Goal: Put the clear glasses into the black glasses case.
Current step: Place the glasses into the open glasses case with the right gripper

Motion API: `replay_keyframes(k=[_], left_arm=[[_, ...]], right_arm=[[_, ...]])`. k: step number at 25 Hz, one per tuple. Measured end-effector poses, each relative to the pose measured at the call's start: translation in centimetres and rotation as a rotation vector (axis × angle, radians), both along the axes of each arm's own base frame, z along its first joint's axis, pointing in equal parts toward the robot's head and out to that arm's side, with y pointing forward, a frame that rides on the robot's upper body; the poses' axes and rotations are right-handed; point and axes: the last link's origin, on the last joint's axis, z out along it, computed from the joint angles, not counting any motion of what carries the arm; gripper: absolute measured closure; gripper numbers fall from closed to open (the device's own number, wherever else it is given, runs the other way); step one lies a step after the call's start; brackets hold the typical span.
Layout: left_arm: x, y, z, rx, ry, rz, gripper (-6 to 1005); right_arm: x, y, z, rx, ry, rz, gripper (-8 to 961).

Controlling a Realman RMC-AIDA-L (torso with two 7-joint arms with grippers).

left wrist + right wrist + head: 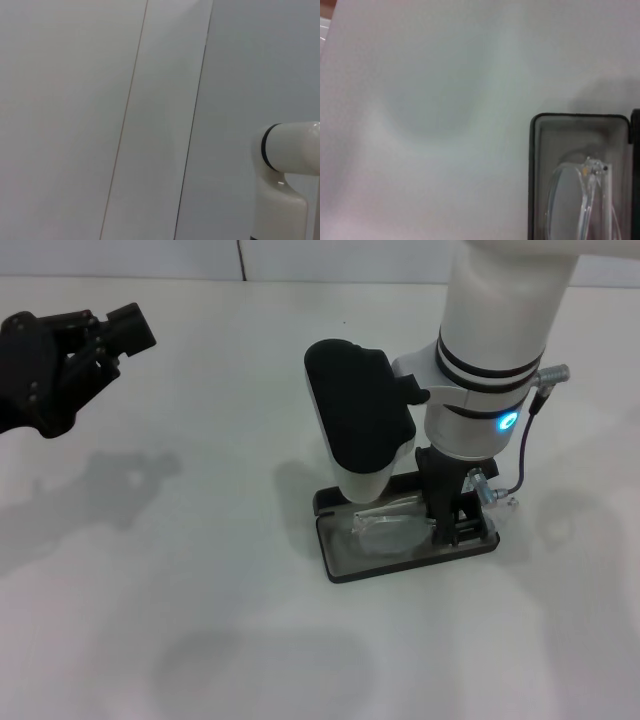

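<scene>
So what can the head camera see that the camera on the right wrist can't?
Only the head view shows both arms: the left gripper parked off to the left above the table, and the right gripper down at the case's right end. Only the right wrist view shows the glasses' hinge up close. Both show the clear glasses held over the open black glasses case.

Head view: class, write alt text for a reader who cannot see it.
The right gripper reaches down into the open black case on the white table, where it holds the clear glasses over the grey lining. The left gripper hangs off to the left, away from the case.
</scene>
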Motion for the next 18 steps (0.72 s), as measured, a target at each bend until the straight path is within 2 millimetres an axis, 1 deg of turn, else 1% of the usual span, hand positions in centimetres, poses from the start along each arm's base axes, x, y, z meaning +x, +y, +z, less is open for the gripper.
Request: replay_keyframes(k=[18], left_arm=[[0.03,0.05,0.00,-0.002,-0.001,-0.002,933]], right_arm=[[-0.20,-0.06,-0.15,-0.019,-0.014,0.065,808]])
